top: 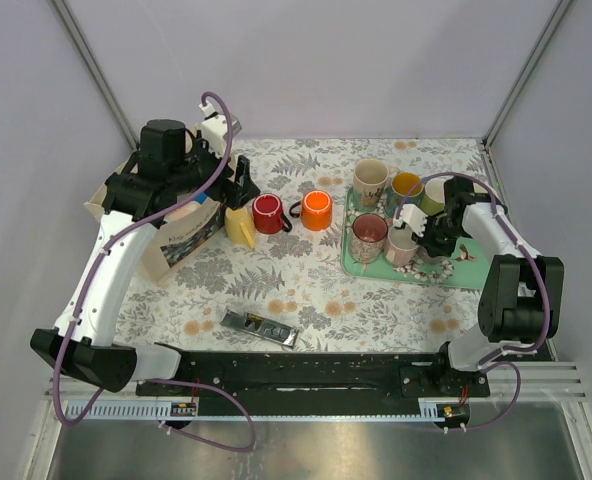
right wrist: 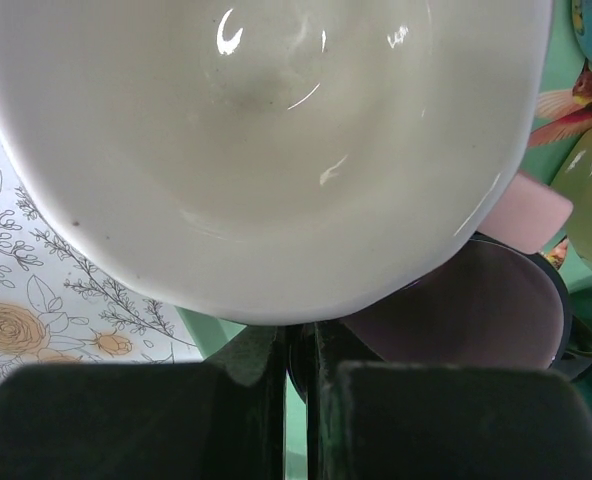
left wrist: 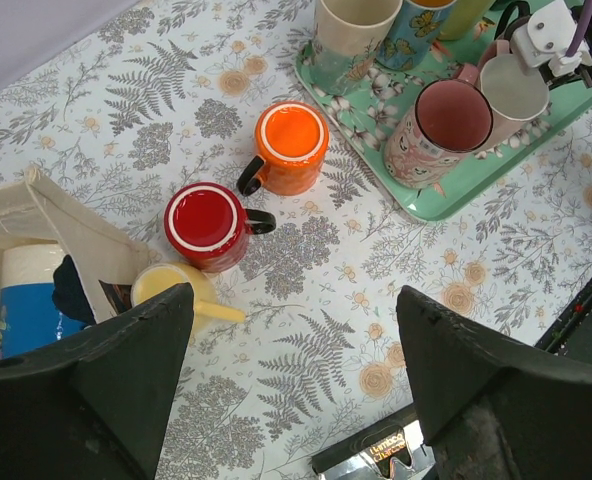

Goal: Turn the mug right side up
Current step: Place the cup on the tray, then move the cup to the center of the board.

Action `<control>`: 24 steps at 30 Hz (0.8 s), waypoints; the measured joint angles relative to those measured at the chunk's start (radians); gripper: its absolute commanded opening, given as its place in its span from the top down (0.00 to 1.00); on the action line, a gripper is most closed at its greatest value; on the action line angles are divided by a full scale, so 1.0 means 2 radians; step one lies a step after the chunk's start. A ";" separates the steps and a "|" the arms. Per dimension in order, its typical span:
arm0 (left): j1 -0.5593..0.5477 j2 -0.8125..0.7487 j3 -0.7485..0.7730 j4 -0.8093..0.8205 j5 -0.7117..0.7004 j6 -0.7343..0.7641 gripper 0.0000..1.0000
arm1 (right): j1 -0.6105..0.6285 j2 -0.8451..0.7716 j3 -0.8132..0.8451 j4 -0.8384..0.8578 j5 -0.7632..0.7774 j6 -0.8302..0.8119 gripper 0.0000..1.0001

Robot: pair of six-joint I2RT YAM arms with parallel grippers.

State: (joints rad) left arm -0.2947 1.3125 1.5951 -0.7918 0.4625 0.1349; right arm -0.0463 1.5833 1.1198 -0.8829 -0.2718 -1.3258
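The right gripper (top: 431, 238), jaws pressed together on what looks like the rim of the dark, mauve-lined ceramic mug (top: 404, 246), holds it mouth-up, its long axis near vertical, on the mint-green tray (top: 473, 281). The left gripper (left wrist: 296, 310) hangs spread, well apart.

A fern-and-flower patterned tablecloth (top: 316, 285) covers the table. Near its middle, 3 mugs sit close together: glossy red (top: 267, 213), orange (top: 316, 210) and pale yellow (top: 241, 226). A mint-green rectangular tray (top: 471, 272) lies at right, a beige printed bag (top: 181, 238) at left, and a silver foil packet (top: 261, 327) near the front.
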 measured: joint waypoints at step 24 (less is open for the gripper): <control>0.000 0.000 -0.041 0.000 -0.022 0.003 0.13 | 0.095 -0.108 0.124 0.005 -0.050 0.116 0.32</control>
State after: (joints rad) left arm -0.2947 1.3125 1.5135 -0.7918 0.4183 0.1413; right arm 0.1432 1.3678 1.3670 -0.8734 -0.3714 -1.0943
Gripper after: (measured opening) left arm 0.875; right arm 0.677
